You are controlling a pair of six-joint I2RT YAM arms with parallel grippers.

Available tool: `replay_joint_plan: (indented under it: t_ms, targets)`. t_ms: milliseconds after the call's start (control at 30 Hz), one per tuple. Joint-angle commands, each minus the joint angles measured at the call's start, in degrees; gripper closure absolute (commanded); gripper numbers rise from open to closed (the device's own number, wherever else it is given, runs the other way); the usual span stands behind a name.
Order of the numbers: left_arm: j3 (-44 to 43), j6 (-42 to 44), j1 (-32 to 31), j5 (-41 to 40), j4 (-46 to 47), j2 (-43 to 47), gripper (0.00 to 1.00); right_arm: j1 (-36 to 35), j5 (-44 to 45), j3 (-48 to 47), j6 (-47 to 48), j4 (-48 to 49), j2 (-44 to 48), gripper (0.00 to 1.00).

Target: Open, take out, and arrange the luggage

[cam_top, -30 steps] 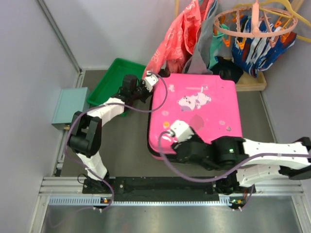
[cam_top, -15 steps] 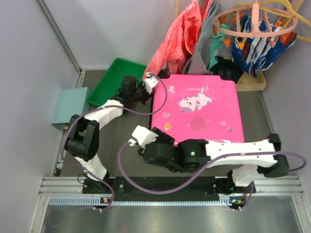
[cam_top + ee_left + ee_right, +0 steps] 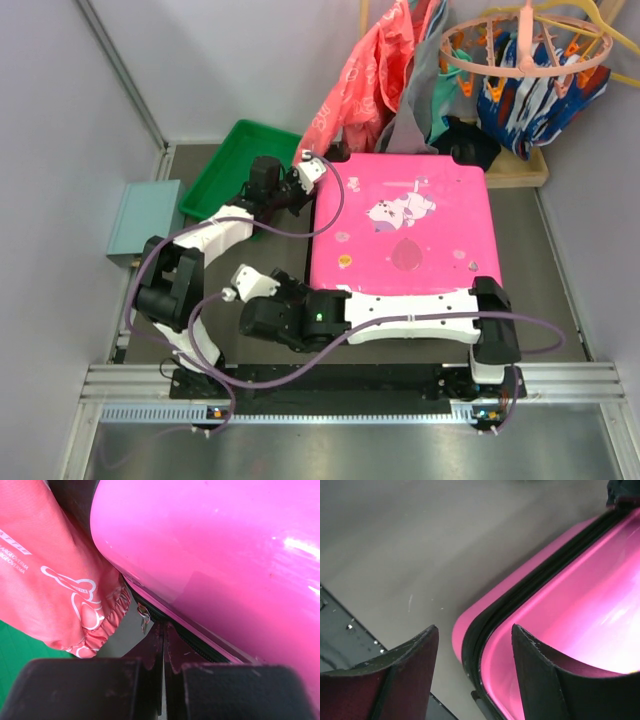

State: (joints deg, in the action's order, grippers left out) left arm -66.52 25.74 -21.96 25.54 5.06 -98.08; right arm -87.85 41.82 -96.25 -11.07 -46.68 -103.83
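Luggage (image 3: 400, 225) lies shut on the table (image 3: 560, 230); our closed left gripper (image 3: 163, 627) sits at its far-left corner, zipper pull (image 3: 144, 617) just beyond the tips, and our open, empty right gripper (image 3: 474, 635) hangs off the near-left corner.

Pale lilac-grey walls (image 3: 60, 130) close the scene on the left, back and right. They meet at a corner in the upper left of the frame, where a thin metal strip (image 3: 122, 75) runs down diagonally. The bench (image 3: 265, 265) has a dull grey-brown, matte top. An aluminium rail (image 3: 560, 385) lies along the lower part of the frame, and below it a brushed steel sheet (image 3: 330, 445) catches a soft glare. At the upper right a round peach drying hanger (image 3: 525, 45) with pegs hangs among clothes (image 3: 365, 80), with a wooden board (image 3: 520, 172) beneath. The light is even, and shadows are weak.
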Motion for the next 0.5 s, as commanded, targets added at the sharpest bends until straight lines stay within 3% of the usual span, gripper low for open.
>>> replay_joint_plan:
  t_ms: [0, 300, 467]
  targets:
    - [-0.98, 0.19, -1.42, 5.05, 1.62, 2.72, 1.0, 4.0, -2.78, -2.98, -4.39, -2.8, -1.46, 0.4]
    - [-1.33, 0.28, -1.42, 5.13, 0.57, 2.72, 1.0, 9.19, -4.48, -5.43, -7.74, -6.67, -7.43, 0.4]
    - [-1.59, 0.19, -1.34, 5.13, 0.21, 2.9, 1.0, 10.16, -0.7, -10.09, -13.62, -15.8, -12.7, 0.41]
